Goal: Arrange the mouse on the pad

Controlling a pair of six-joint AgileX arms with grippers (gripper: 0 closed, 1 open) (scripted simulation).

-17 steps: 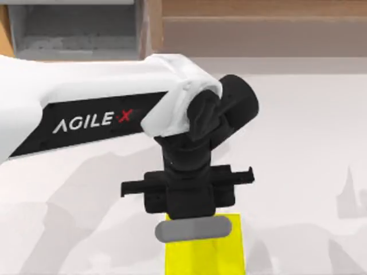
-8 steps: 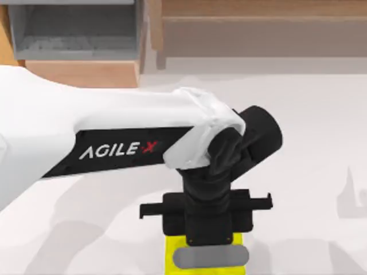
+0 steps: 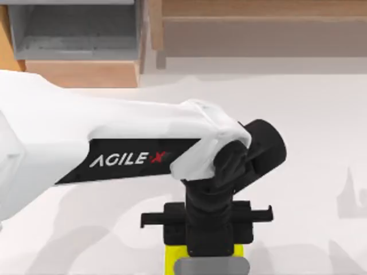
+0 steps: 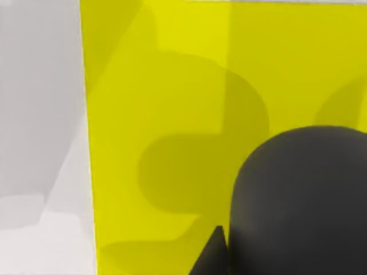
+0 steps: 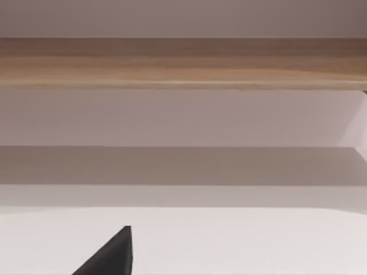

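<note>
In the left wrist view the mouse [image 4: 298, 200] looms dark and rounded directly over the pad [image 4: 172, 114], with a black pointed tip of the left pincer just beside its lower flank; whether the mouse rests on the yellow sheet or hangs a little above it I cannot tell, and whether that pincer is clenched on it or released I cannot tell either. One long straight edge of the pad runs beside the mouse, and past that edge lies bare pale surface [image 4: 40, 143], crossed by soft shadows. From above, the left pincer [image 3: 210, 264] points down over the pad [image 3: 171, 260], of which a narrow yellow strip shows on each side of the black wrist body at the near edge of the picture; a light grey pill-shaped bar [image 3: 210, 267] sits across the middle of that strip. To either side of the pad the surface [image 3: 309, 172] is open and wide, more so toward the right. The white AgileX arm reaches in from the left above the pad. Beyond the pad, at the far edge of the surface, stands a grey open box [image 3: 74, 28] beside a long wooden ledge [image 3: 258, 11]. The right wrist view looks across pale surface to a wooden shelf edge [image 5: 183, 63], with one dark fingertip [image 5: 112, 255] of the right pincer in the near corner; its state I cannot tell.
</note>
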